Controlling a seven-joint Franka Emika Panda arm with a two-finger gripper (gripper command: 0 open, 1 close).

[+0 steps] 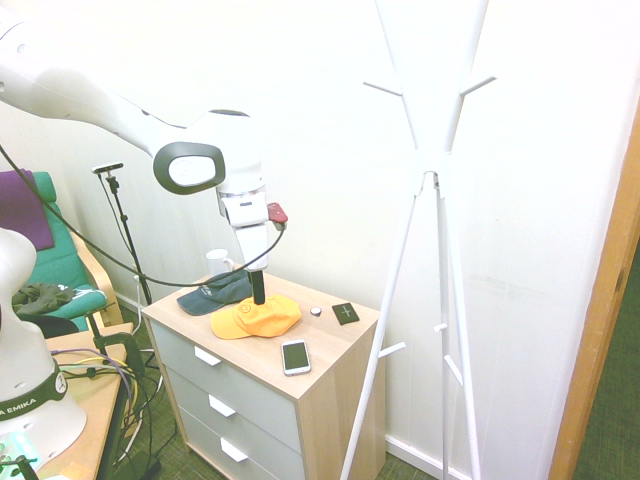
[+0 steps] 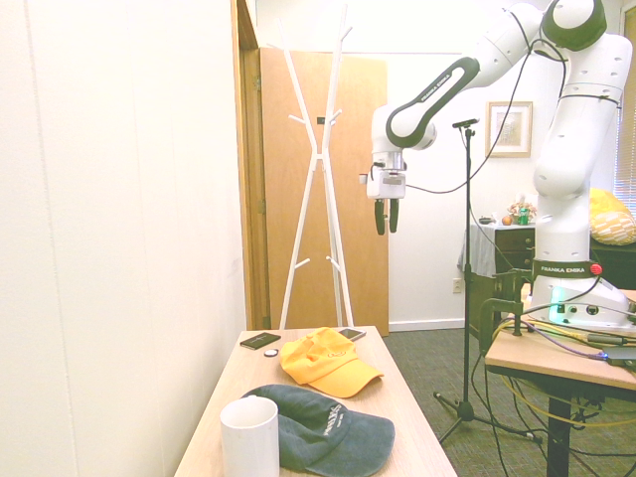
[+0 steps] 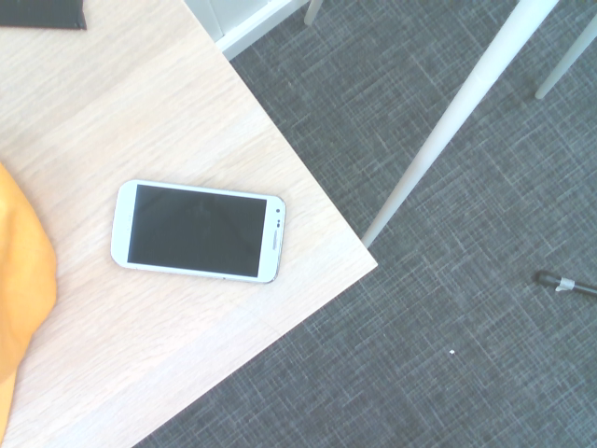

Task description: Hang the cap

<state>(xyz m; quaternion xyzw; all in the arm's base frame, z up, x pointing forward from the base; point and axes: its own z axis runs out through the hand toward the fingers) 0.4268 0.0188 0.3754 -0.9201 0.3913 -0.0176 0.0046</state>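
My jaws [image 2: 387,217] hang spread above the worktop [image 2: 402,433]'s pale wood grain; below them, the yellow-orange fabric cap [image 2: 326,362] shows its curved brim.

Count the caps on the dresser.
2: the yellow cap, beside the phone; the navy cap, beside the mug.

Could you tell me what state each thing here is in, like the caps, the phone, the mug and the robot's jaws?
Yellow-orange baseball cap: lying on the dresser, unhung
Dark navy-blue cap: lying beside it
Smartphone: face up, screen dark
White mug: upright
Jaws: open, empty
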